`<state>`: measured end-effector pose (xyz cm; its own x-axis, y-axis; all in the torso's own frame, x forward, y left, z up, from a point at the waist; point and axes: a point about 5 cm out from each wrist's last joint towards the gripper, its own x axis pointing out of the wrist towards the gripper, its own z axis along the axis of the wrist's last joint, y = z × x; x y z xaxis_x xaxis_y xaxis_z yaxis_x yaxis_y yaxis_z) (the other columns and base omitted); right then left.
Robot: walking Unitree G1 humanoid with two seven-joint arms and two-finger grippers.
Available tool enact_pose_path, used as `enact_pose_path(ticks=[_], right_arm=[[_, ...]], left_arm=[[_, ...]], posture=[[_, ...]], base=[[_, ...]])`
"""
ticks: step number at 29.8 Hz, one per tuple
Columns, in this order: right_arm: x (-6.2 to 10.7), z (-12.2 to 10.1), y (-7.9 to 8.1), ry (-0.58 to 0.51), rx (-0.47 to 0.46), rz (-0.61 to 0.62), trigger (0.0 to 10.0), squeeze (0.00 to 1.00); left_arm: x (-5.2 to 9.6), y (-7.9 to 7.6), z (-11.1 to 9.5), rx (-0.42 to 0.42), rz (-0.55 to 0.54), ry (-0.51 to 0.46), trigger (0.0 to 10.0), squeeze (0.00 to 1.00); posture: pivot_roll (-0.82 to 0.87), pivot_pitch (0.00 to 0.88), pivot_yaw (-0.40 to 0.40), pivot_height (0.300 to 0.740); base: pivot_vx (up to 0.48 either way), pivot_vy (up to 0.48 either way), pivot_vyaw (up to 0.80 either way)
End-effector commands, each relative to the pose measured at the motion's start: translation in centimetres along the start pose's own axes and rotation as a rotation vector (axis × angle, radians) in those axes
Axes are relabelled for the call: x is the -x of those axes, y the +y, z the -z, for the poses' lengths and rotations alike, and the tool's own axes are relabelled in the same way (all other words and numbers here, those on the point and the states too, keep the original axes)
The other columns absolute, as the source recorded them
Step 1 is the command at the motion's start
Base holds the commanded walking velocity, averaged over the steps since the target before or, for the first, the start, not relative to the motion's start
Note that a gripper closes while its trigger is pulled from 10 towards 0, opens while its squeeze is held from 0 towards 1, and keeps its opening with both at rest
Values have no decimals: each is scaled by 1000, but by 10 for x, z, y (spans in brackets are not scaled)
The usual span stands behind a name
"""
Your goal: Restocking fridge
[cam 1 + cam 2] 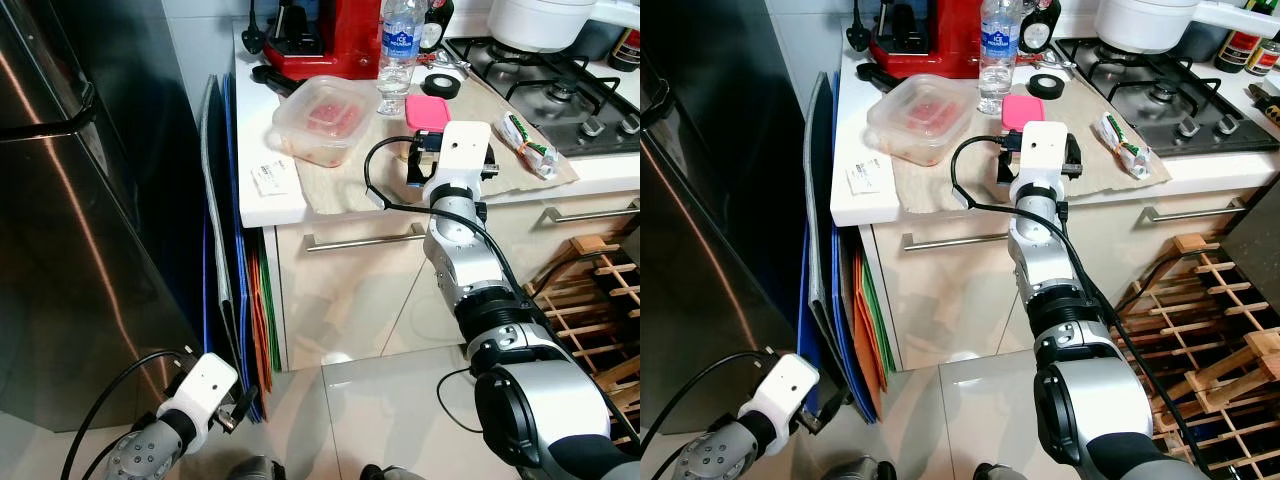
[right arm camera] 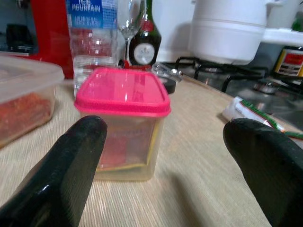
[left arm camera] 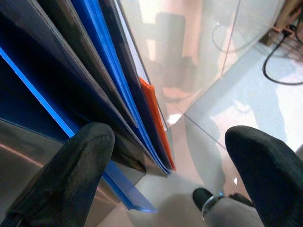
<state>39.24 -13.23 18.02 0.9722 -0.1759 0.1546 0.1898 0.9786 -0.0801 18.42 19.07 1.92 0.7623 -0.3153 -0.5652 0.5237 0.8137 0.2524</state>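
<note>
Eye views: our right tool (image 1: 1038, 165) over counter (image 1: 865, 205), pink-lid tub (image 1: 1021, 110) just ahead; bottle (image 1: 998, 50) behind could tip | right wrist: fingers (image 2: 71, 161) wide, tub off-centre, may get shoved | left wrist: left tool (image 3: 165, 161) wide, moving near boards (image 3: 94, 71), fridge (image 1: 70, 220) shut.

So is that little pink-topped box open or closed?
Closed: the pink lid sits flat on the small container, ahead of the right gripper's open fingers.

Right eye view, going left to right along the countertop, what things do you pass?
White paper slip → clear food tub with red contents → water bottle → pink-lidded container → wrapped packet → gas hob.
</note>
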Motion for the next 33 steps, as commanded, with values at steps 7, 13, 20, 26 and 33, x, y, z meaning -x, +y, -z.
enact_pose_path(ticks=[7, 13, 20, 26, 33], right_arm=[[-6, -3, -3, 18, -15, -12, 10000, 0], [-11, -3, -8, 36, -18, -7, 10000, 0], [-8, -3, -6, 17, -10, 0, 10000, 0], [-4, -1, -4, -1, -6, 8, 10000, 0], [0, -1, -8, -32, -10, 41, 10000, 0]], left_arm=[[-108, -120, -92, 32, 60, 155, 10000, 0], [-120, -135, -110, 40, 80, 184, 10000, 0], [-130, -167, -164, 46, 109, 117, 10000, 0], [-127, -184, -191, 49, 167, 40, 10000, 0], [-126, -185, -218, 64, 111, -60, 10000, 0]], posture=[[263, 98, -2, 740], [269, 103, -1, 740], [268, 113, -1, 740], [261, 111, 0, 740], [243, 100, -6, 740]], base=[[0, 0, 0], [0, 0, 0], [0, 0, 0], [0, 0, 0], [0, 0, 0]])
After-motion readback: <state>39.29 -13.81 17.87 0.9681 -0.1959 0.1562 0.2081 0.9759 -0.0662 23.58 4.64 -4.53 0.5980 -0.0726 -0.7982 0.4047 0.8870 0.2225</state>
